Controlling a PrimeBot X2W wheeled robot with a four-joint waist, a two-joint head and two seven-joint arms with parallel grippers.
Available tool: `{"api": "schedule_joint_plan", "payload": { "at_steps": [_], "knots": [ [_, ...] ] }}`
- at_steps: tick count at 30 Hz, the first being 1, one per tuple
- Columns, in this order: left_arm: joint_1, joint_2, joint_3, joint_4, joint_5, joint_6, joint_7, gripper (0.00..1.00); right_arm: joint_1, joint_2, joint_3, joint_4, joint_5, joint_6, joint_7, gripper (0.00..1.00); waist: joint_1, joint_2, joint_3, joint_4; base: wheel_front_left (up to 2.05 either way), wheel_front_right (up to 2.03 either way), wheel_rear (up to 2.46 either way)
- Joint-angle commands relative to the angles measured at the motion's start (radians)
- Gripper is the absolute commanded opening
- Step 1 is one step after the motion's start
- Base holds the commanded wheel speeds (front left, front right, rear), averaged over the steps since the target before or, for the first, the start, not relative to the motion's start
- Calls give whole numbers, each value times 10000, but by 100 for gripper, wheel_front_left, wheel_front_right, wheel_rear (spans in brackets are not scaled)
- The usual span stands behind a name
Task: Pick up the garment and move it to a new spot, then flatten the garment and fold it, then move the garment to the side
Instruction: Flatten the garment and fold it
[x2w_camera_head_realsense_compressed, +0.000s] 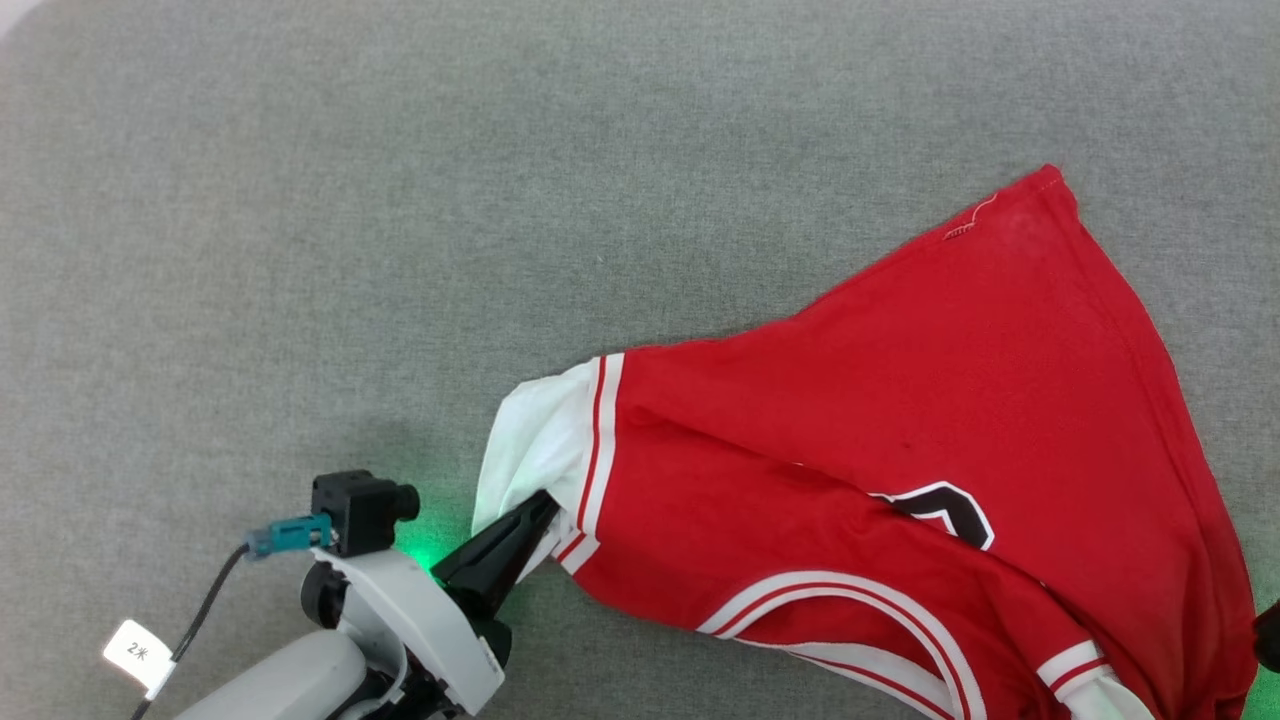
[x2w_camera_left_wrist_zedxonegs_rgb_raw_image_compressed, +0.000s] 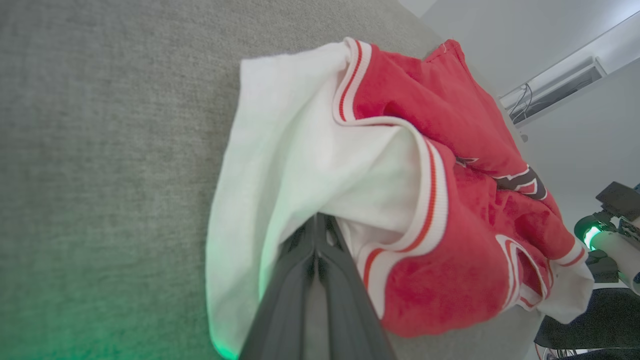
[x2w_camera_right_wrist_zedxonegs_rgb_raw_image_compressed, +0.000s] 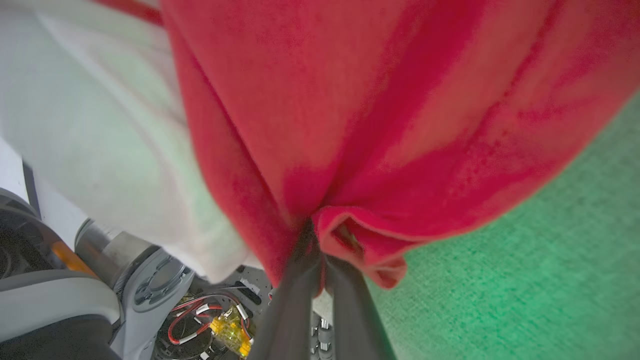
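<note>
A red short-sleeved jersey (x2w_camera_head_realsense_compressed: 900, 400) sprawls rumpled across the right side of a grey fabric-covered counter (x2w_camera_head_realsense_compressed: 300, 200), one stitched hem corner (x2w_camera_head_realsense_compressed: 1040, 185) pointing toward the far side. A white sleeve, edged in white-and-red striped trim (x2w_camera_head_realsense_compressed: 600, 440), bunches at the jersey's left end, where the left pincer (x2w_camera_head_realsense_compressed: 540, 510) nips the cloth with its fingers pressed together. A black white-outlined numeral (x2w_camera_head_realsense_compressed: 945, 512) peeks from a diagonal fold, and a curved striped neckline band (x2w_camera_head_realsense_compressed: 850, 590) runs beneath it. At the near right edge, red fabric gathers in tight pleats into the closed right pincer (x2w_camera_right_wrist_zedxonegs_rgb_raw_image_compressed: 315, 235).
</note>
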Motion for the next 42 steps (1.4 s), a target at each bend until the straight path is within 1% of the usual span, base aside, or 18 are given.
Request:
{"api": "schedule_joint_plan", "payload": {
  "at_steps": [1, 4, 6, 8, 9, 12, 15, 18, 21, 22, 24, 28, 31, 34, 37, 40, 41, 42],
  "knots": [
    [108, 163, 67, 160, 40, 128, 16, 0, 127, 378, -204, 81, -258, -27, -246, 100, 0, 0, -30, -21, 0, 0, 0],
    [149, 125, 47, 103, 60, 100, 17, 0, 200, -61, -912, 184, -334, -66, -665, 100, 0, 0, -89, 32, 0, 0, 0],
    [205, 36, 63, 47, 26, 58, 16, 0, 393, -594, -1495, 149, -62, -100, -1031, 100, 0, 0, -132, 110, 0, 0, 0],
    [289, -51, 146, -91, -55, -14, 14, 0, 744, -1246, -2054, -14, 344, -19, -1424, 100, 0, 0, -138, 169, 0, 0, 0],
    [289, -51, 146, -91, -55, -14, 14, 0, 744, -1246, -2054, -14, 344, -19, -1424, 100, 0, 0, -138, 169, 0, 0, 0],
    [367, -107, 279, -224, 78, 3, 13, 0, 772, -2012, -3106, -62, 739, -16, -1921, 100, 0, 0, -95, 214, 0, 0, 0],
    [384, -236, 281, -260, 222, 12, 12, 0, 346, -2323, -4260, -27, 595, -17, -2173, 100, 0, 0, -15, 325, 0, 0, 0],
    [196, -462, 272, -227, 356, -26, 12, 0, -253, -2307, -5079, -7, -190, -17, -2259, 100, 0, 0, 182, 492, 0, 0, 0],
    [-75, -733, 172, -113, 501, -116, 68, 0, -961, -1730, -5217, -309, -1228, -18, -1873, 100, 0, 0, 456, 751, 0, 0, 0],
    [-182, -831, 144, -57, 534, -149, 83, 0, -1269, -1534, -5101, -454, -1664, -18, -1622, 100, 0, 0, 560, 843, 0, 0, 0],
    [-309, -991, 130, 73, 566, -174, 83, 0, -1995, -869, -4763, -508, -2388, -18, -1029, 100, 0, 0, 762, 995, 0, 0, 0],
    [-477, -1283, 89, 387, 637, -255, 80, 0, -3806, 665, -3562, 131, -3305, -18, 266, 100, 0, 0, 1124, 1243, 0, 0, 0],
    [-542, -1478, 45, 592, 692, -298, 98, 0, -5144, 1487, -2523, 1089, -3842, -18, 893, 100, 0, 0, 1342, 1411, 0, 0, 0],
    [-596, -1609, 59, 784, 742, -331, 110, 0, -6227, 2030, -1642, 2086, -4067, -18, 1146, 100, 0, 0, 1491, 1532, 0, 0, 0],
    [-592, -1694, 72, 955, 796, -350, 115, 0, -6929, 2307, -733, 2866, -4181, -18, 1309, 100, 0, 0, 1550, 1601, 0, 0, 0],
    [-540, -1747, 77, 1066, 814, -356, 109, 0, -7318, 2487, 11, 3507, -3935, -19, 1355, 100, 0, 0, 1559, 1617, 0, 0, 0],
    [-510, -1757, 88, 1096, 825, -365, 107, 0, -7409, 2527, 279, 3627, -3802, -19, 1410, 36, 0, 0, 1547, 1610, 0, 0, 0],
    [-486, -1768, 102, 1121, 829, -376, 105, 0, -7499, 2541, 489, 3718, -3620, -19, 1417, 0, 0, 0, 1529, 1601, 0, 0, 0]
  ]
}}
